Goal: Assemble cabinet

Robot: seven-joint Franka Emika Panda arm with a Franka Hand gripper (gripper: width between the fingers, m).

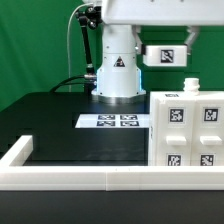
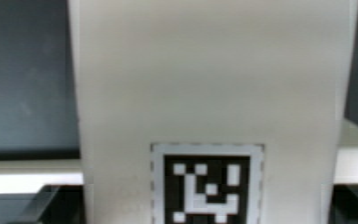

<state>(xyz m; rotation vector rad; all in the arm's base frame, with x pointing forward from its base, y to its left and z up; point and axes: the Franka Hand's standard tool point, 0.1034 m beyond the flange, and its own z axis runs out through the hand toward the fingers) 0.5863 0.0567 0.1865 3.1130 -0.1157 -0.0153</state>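
Grips a tagged white block (image 1: pixel 166 55) in the closed gripper (image 1: pixel 170 44), aloft above the cabinet body (image 1: pixel 186 130), over its half toward the exterior view's left; probably straight down next.

No readable text; warning triangle (image 1: pixel 118 63) on robot base (image 1: pixel 116 82).

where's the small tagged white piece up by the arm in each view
Exterior view: the white piece is upper right, in the air under the arm, higher in the picture than the cabinet body.
Wrist view: it fills the middle as a tall white panel.
Shared landmark: the black-and-white tag on its face.
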